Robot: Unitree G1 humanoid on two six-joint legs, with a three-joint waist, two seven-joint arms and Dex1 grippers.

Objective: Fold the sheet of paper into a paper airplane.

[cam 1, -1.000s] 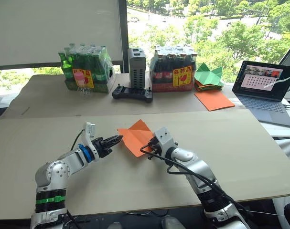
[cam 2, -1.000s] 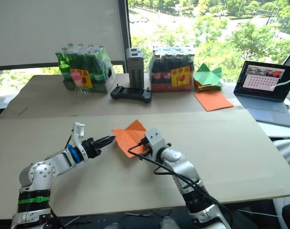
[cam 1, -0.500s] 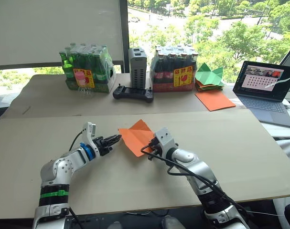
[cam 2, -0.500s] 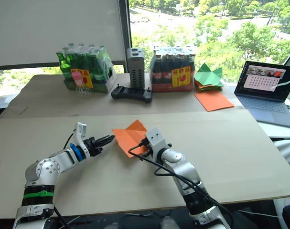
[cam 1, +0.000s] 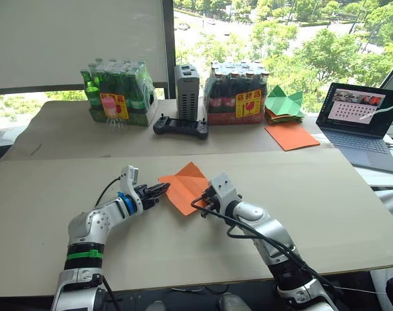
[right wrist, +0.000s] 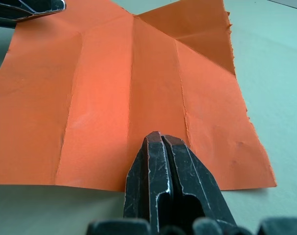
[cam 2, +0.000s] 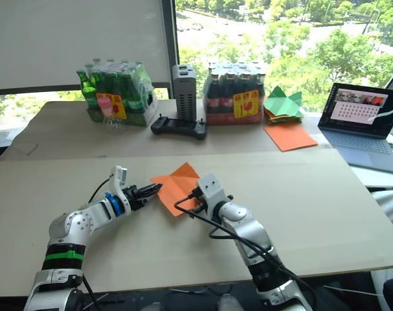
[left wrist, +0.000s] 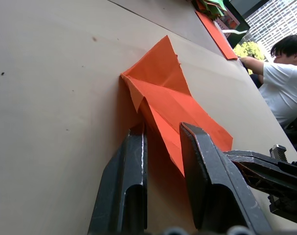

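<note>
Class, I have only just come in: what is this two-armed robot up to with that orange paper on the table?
The robot is folding a thin bright-orange creased sheet of paper that lies on the beige table. The right gripper, fingers shut, presses on the sheet's near edge at the centre crease. The left gripper, fingers open, straddles a raised fold at the sheet's left side. One far corner is folded in; no narrow dart shape exists yet.

Bare table (cam 1: 325,194) lies open to the right and near side of the sheet of paper (cam 1: 186,186). The left gripper (cam 1: 161,189) crowds its left edge, the right gripper (right wrist: 160,142) (fingers closed) its near edge; bottle packs (cam 1: 235,92) and a controller (cam 1: 180,126) stand far back.
</note>
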